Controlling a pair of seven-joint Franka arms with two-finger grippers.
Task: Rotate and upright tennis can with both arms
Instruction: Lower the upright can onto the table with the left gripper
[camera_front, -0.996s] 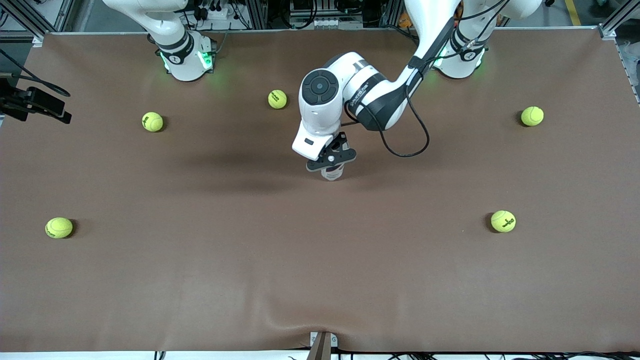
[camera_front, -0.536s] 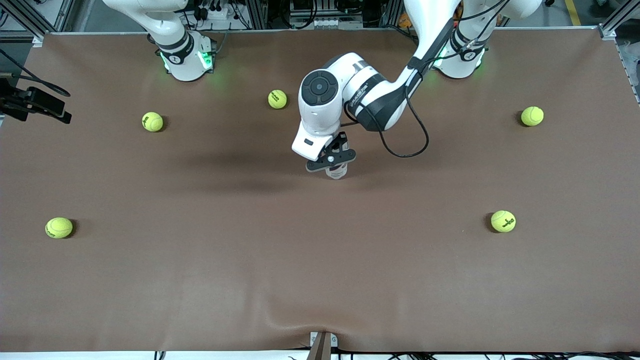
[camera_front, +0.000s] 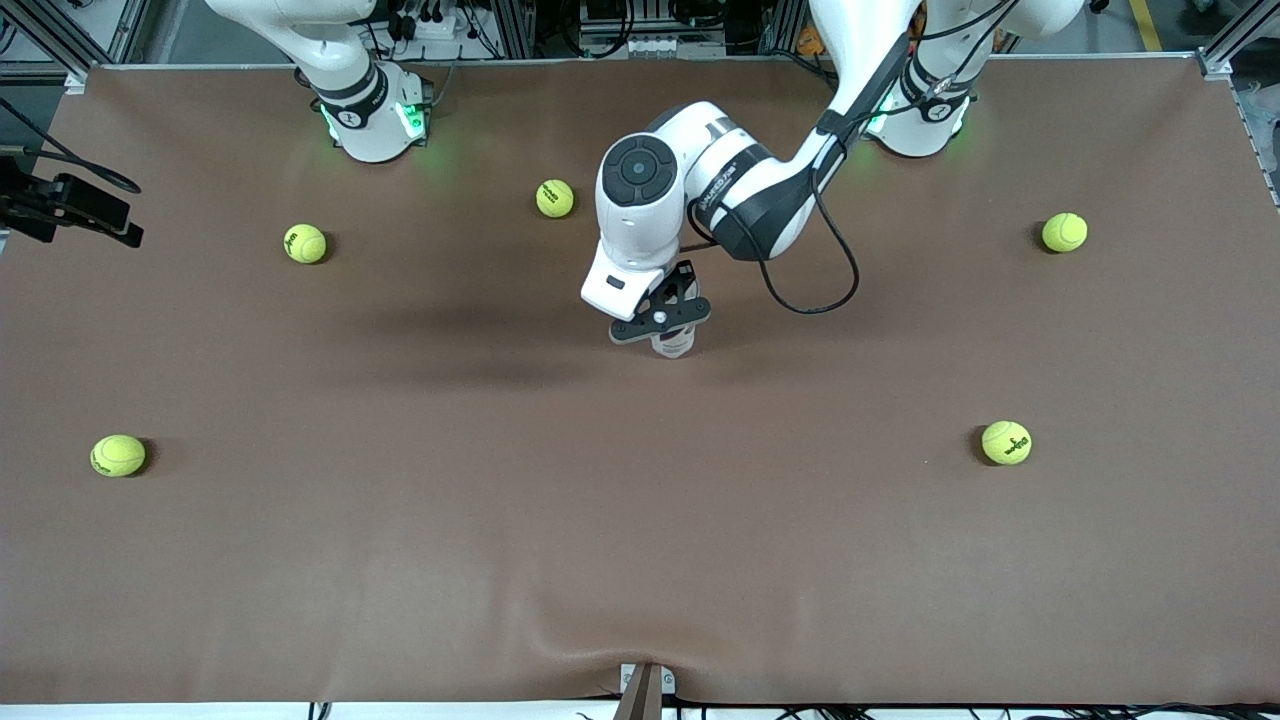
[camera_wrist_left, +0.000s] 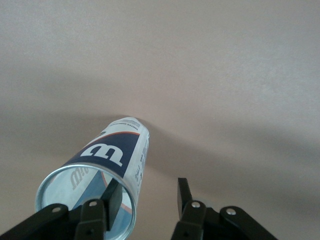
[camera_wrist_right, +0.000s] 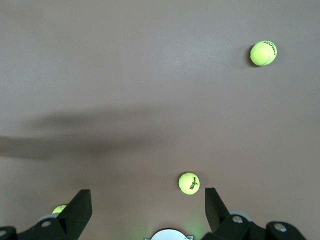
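The tennis can (camera_front: 674, 344), a clear tube with a white and dark blue W label, stands near the table's middle, mostly hidden under my left gripper (camera_front: 662, 322). In the left wrist view the can (camera_wrist_left: 116, 156) stands with its open metal rim toward the camera. My left gripper (camera_wrist_left: 148, 194) is open. One finger (camera_wrist_left: 113, 198) reaches inside the rim. The other finger (camera_wrist_left: 183, 192) is outside, apart from the can's wall. My right gripper (camera_wrist_right: 147, 210) is open and empty, high over the table near its own base, and at the far left edge of the front view.
Several yellow-green tennis balls lie spread on the brown mat: one (camera_front: 555, 198) between the bases, one (camera_front: 305, 243) and one (camera_front: 118, 455) toward the right arm's end, one (camera_front: 1064, 232) and one (camera_front: 1006, 442) toward the left arm's end.
My left gripper has shifted very slightly toward the bases over the can. The right arm has not moved.
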